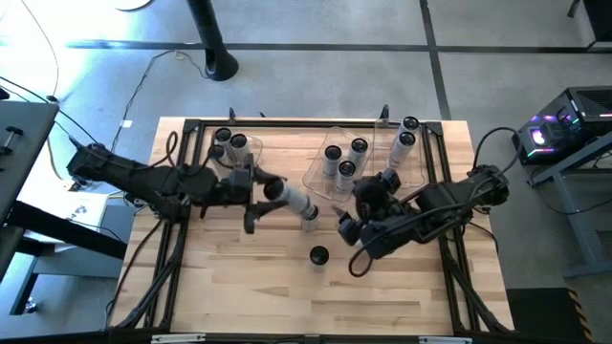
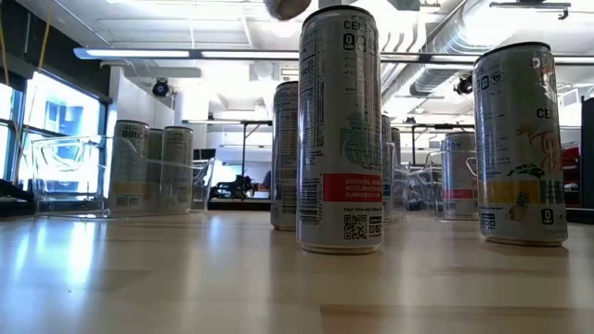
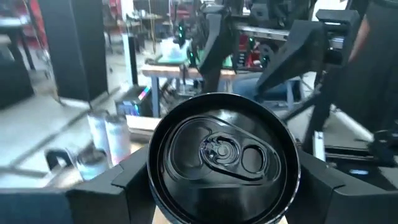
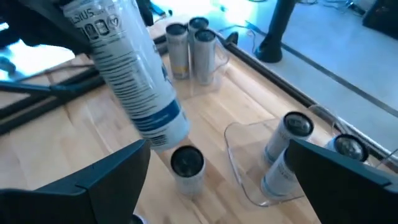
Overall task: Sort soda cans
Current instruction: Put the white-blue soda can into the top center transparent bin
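Filling most of the left wrist view, a soda can's dark top (image 3: 224, 155) with its pull tab faces the lens, clamped between the left gripper's two dark fingers (image 3: 106, 193). From above, the left gripper (image 1: 273, 191) sits near the middle of the wooden table (image 1: 239, 287), and the held can (image 1: 292, 199) lies tilted in its grip, raised off the wood, its silvery side pointing toward the right arm. The right wrist view shows the same tilted can (image 4: 134, 81) slanting over an upright can (image 4: 186, 168) that stands on the table just below its lower end; whether the two touch cannot be told.

The right gripper (image 1: 346, 225) hovers just right of centre with its fingers spread wide and nothing between them.

One lone can (image 1: 318, 256) stands upright nearer the front edge of the table, apart from the rest. In the low view it is the tall can (image 2: 340, 130) closest to the lens, with another can (image 2: 522, 144) to its right.

At the back left, a clear plastic bin (image 1: 247, 162) holds a cluster of upright cans (image 1: 229, 145). At the back, right of centre, a second clear bin (image 1: 320, 172) holds several cans (image 1: 344, 158), and two more cans (image 1: 406, 134) stand by the back right corner.
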